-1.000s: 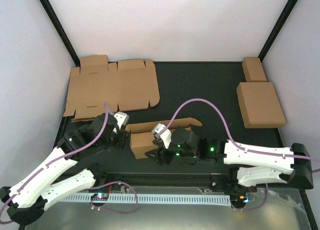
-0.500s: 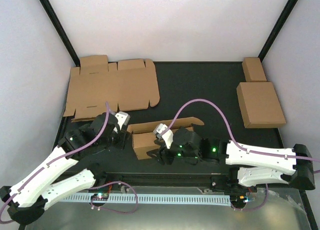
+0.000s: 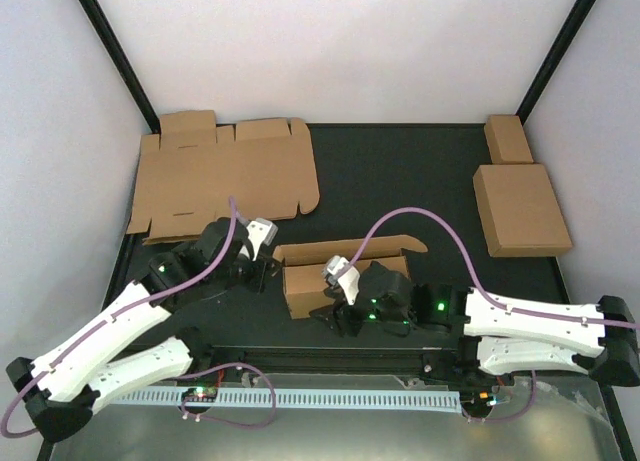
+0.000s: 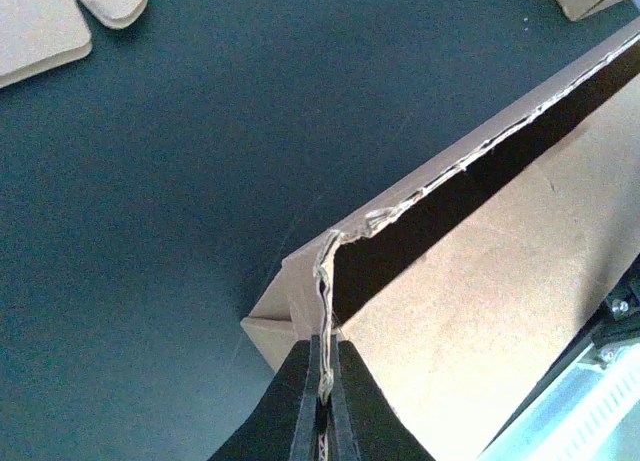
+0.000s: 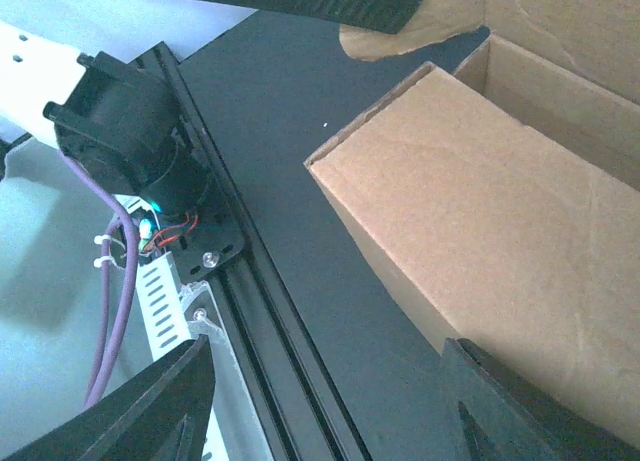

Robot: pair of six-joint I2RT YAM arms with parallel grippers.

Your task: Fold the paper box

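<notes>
Top external view: paper box (image 3: 335, 281), partly folded, walls raised, lid flap unclosed, near-centre on counter (image 3: 400, 181). Left gripper (image 4: 322, 359) clamped on its end-wall edge; right gripper (image 5: 325, 381) jaws apart at its near wall. Closing judged outstanding.

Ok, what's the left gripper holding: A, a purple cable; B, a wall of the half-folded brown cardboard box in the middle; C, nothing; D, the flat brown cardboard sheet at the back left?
B: the left gripper is shut on an upright wall of the half-folded brown cardboard box.
</notes>
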